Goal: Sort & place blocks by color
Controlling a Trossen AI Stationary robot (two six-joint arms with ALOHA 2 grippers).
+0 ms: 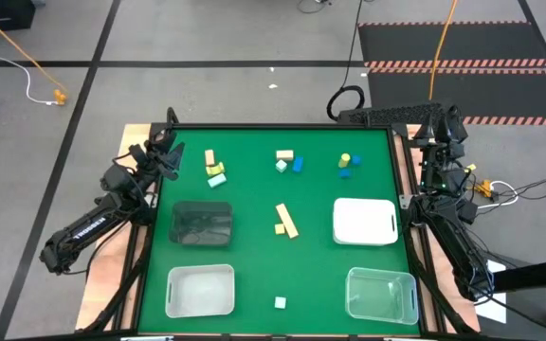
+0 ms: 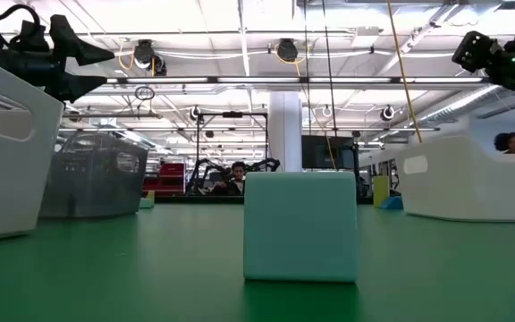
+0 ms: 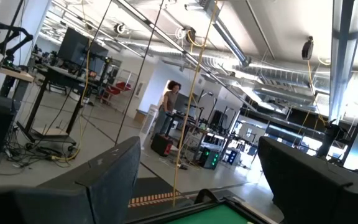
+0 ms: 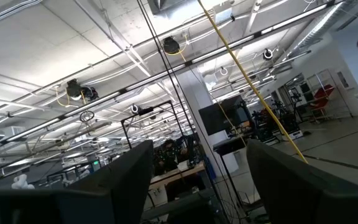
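The blocks (image 1: 286, 220) all lie loose on the desk (image 1: 254, 256), none binned, while the left gripper (image 1: 172, 154) waits open and the right gripper (image 1: 441, 128) part open at its far corners.

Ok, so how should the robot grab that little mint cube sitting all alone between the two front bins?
Probably straight from above, closing on two opposite flat sides. The mint cube stands flat and upright on the mat with bare green all round it, so nothing blocks the fingers. The white bin and the clear bin sit well off to either side.
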